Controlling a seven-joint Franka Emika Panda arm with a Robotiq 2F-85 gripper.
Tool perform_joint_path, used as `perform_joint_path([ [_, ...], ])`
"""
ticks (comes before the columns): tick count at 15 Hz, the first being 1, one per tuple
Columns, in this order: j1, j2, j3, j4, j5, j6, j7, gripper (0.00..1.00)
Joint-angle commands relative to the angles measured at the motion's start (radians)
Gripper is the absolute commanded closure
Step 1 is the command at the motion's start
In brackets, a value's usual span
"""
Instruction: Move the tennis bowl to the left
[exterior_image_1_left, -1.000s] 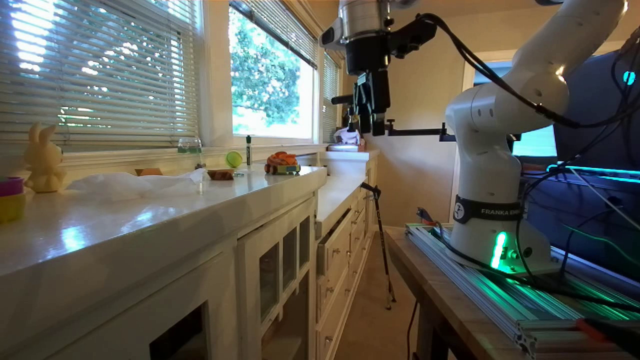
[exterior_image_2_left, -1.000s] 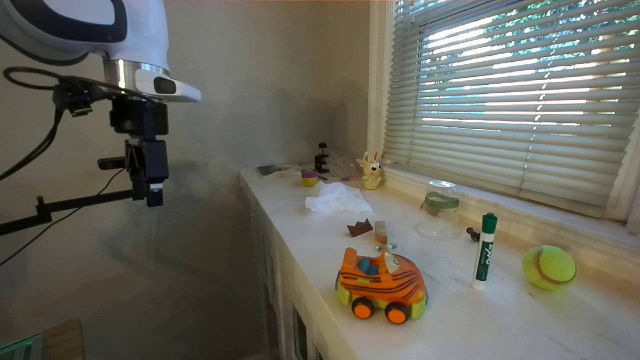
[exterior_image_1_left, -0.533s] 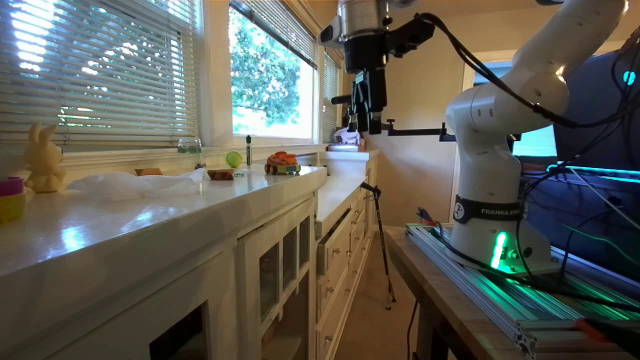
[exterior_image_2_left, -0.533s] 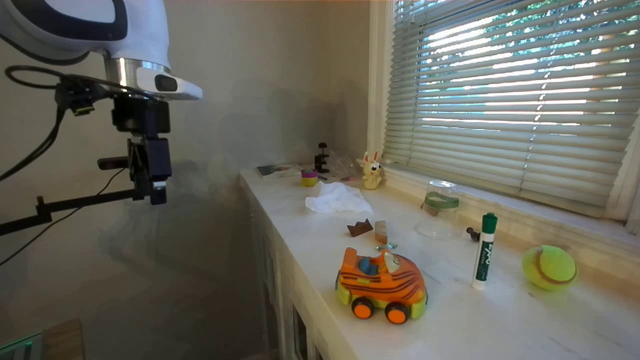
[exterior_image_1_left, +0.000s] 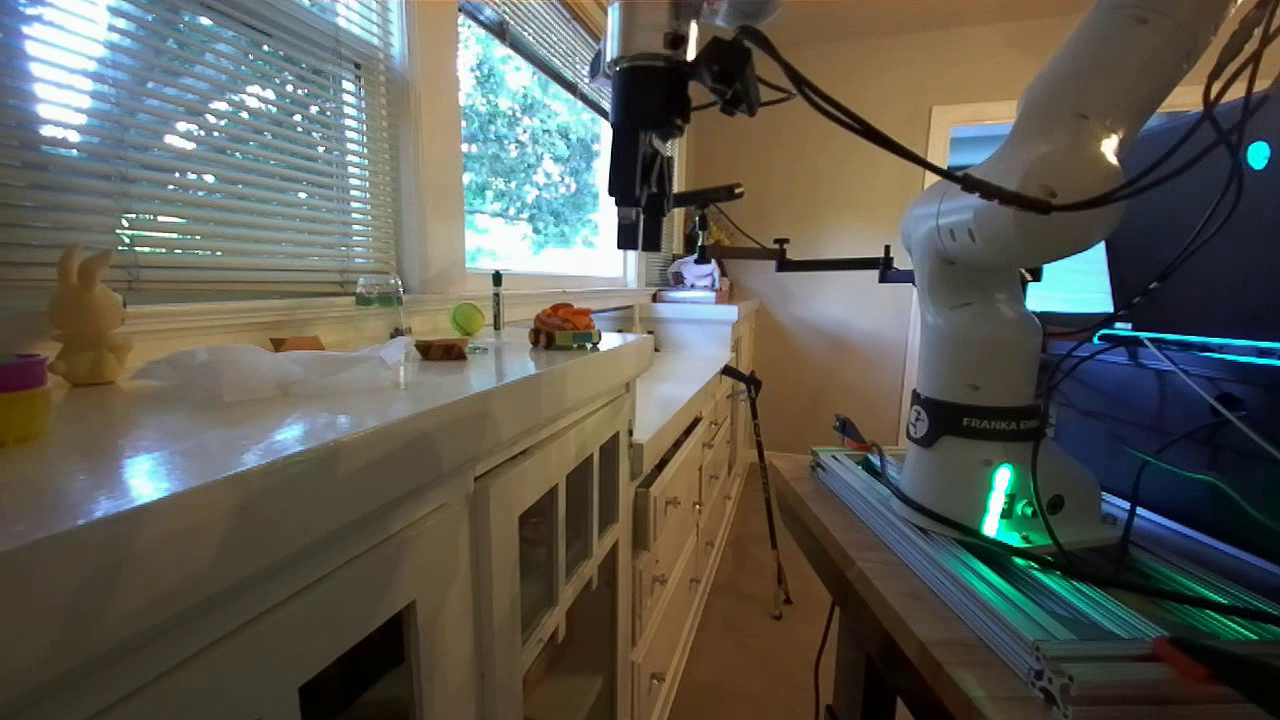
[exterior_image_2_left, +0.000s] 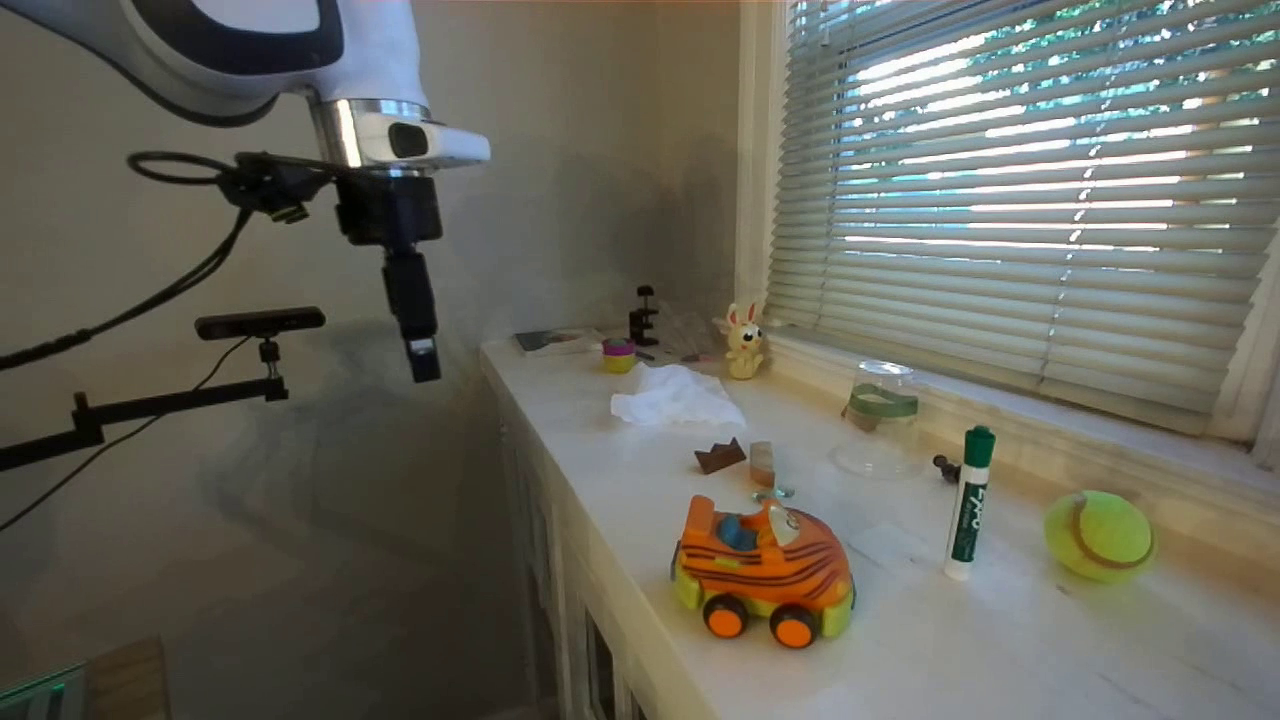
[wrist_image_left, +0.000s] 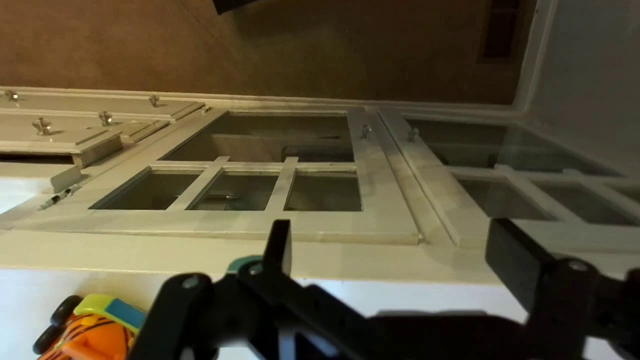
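In an exterior view, below and right of the jaws, a black band (exterior_image_1_left: 975, 420) around the arm (exterior_image_1_left: 975, 340) reads "FRANKA EM", remainder unclear, beside a round emblem (exterior_image_1_left: 918, 421). In an exterior view, below and right of the jaws, a marker (exterior_image_2_left: 969, 505) carries blurred lettering, apparently "EXPO"; smaller print illegible

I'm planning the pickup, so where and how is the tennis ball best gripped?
Grip the tennis ball around its widest part, probably from straight above: it is round with its top uncovered, while the window ledge and upright marker near it may crowd a sideways approach.
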Motion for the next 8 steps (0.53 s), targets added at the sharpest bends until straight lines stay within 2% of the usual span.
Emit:
perform_joint_path([
  [1, -0.060, 0.162, 0.001, 0.108, -0.002, 0.097, 0.148, 0.00],
  [3, -0.084, 0.205, 0.001, 0.147, -0.024, 0.141, 0.202, 0.00],
  [4, -0.055, 0.147, -0.014, 0.085, -0.008, 0.123, 0.145, 0.00],
  [8, -0.066, 0.200, -0.018, 0.131, -0.010, 0.138, 0.174, 0.00],
])
